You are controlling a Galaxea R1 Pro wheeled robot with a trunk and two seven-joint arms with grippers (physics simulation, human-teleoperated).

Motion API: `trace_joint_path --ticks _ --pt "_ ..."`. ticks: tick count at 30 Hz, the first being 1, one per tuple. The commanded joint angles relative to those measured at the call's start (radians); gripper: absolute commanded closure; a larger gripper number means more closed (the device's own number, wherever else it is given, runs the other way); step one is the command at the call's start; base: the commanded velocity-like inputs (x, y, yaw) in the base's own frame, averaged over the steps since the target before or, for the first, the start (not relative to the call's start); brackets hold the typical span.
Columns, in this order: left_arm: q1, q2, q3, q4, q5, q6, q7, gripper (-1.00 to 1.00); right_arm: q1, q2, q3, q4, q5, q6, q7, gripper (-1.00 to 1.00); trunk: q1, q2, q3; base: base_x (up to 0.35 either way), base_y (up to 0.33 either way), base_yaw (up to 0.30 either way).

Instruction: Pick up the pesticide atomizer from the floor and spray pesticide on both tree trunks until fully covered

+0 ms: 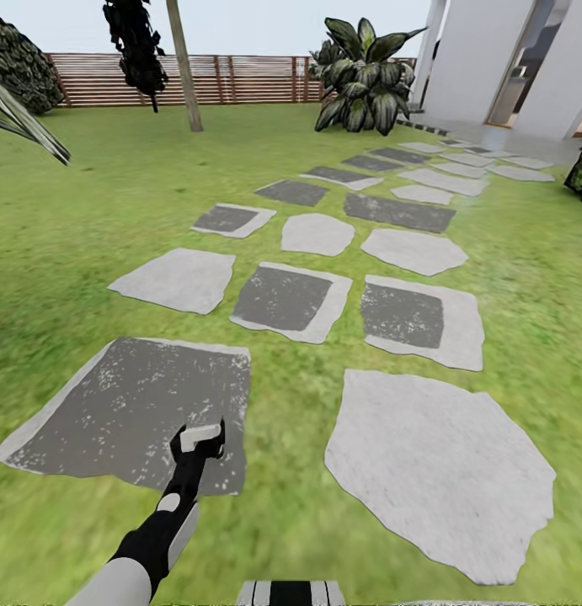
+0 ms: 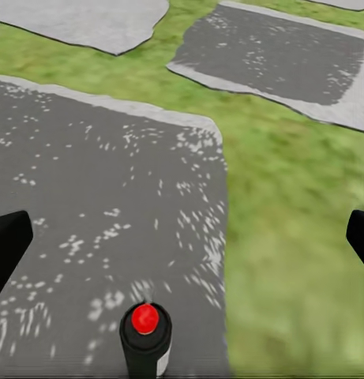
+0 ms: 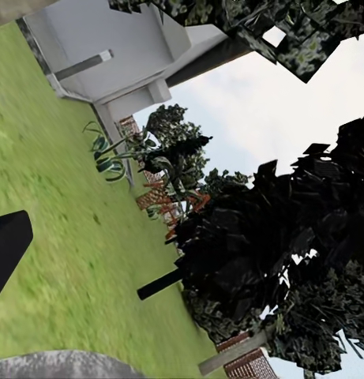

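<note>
The pesticide atomizer (image 2: 146, 341), a small black bottle with a red cap, stands upright on a dark grey stepping stone (image 1: 114, 412). My left gripper (image 2: 182, 237) hangs over that stone, open wide, with one black finger (image 2: 8, 246) at each side of the left wrist view and the bottle near the gap's lower edge, untouched. In the head view the left gripper (image 1: 200, 439) points down at the stone's right part. A bare tree trunk (image 1: 185, 71) rises at the far lawn edge. My right gripper (image 3: 182, 253) faces the garden's edge; one finger (image 3: 6, 257) sits far out to the side.
Grey stepping stones (image 1: 434, 463) run from the near lawn to the white house (image 1: 493, 59) at the back right. A brown slat fence (image 1: 240, 80) closes the far side. A broad-leaved plant (image 1: 366, 80) and a dark conifer (image 1: 137, 46) stand before it.
</note>
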Motion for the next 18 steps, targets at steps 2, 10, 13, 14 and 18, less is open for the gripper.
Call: trace_joint_path --ticks 2,10,13,14,18 --pt "0.0 0.0 0.001 0.001 0.005 -0.003 -0.002 -1.0 -0.002 0.001 -0.007 0.001 0.01 -0.004 0.0 -1.0 0.001 -0.001 -0.008 0.0 0.0 0.0" --pt "0.0 0.0 0.002 0.0 0.006 -0.003 -0.002 -1.0 -0.002 0.001 -0.007 0.001 0.01 -0.003 0.0 -1.0 0.004 -0.003 -0.039 0.0 0.0 0.0" --pt "0.0 0.0 0.002 0.0 0.006 -0.003 -0.002 -1.0 -0.001 0.001 -0.007 0.001 0.01 -0.004 0.0 -1.0 0.006 -0.003 -0.051 0.0 0.0 0.0" --pt "0.0 0.0 0.002 0.0 0.006 -0.003 -0.002 -1.0 -0.002 0.001 -0.007 0.001 0.01 -0.004 0.0 -1.0 0.006 -0.004 -0.055 0.0 0.0 0.0" --pt "0.0 0.0 0.001 0.0 0.005 -0.003 -0.002 -1.0 -0.001 0.001 -0.007 0.001 0.01 -0.004 0.0 -1.0 0.008 -0.005 -0.07 0.0 0.0 0.0"
